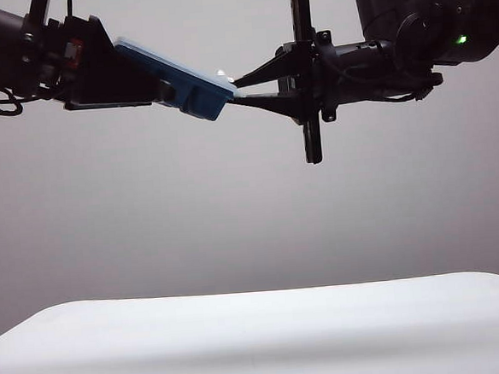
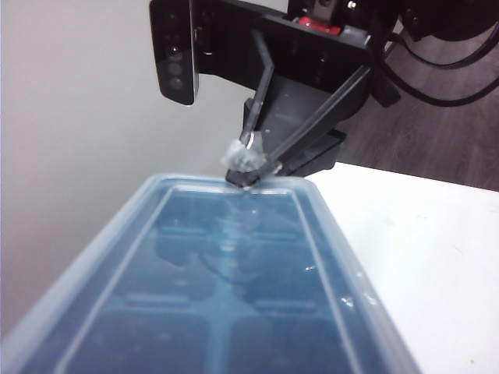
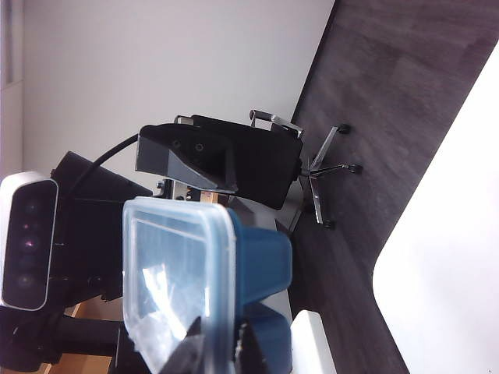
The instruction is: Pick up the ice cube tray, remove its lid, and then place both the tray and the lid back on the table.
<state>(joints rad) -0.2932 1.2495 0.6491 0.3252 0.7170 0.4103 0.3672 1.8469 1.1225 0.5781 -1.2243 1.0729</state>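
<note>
The small navy-blue soft-plastic ice cube tray (image 1: 193, 95) hangs tilted high above the plain white table (image 1: 260, 340), its thin frosted translucent lid (image 3: 175, 280) still seated on top. It looks light and flexible, the lid smooth and probably slippery, so the small tab at the lid's end edge is the sensible hold. The left gripper (image 1: 152, 82), spread wide, clasps the tray at its near end. The right gripper (image 2: 248, 167), from the opposite side, pinches narrowly on that tab.
</note>
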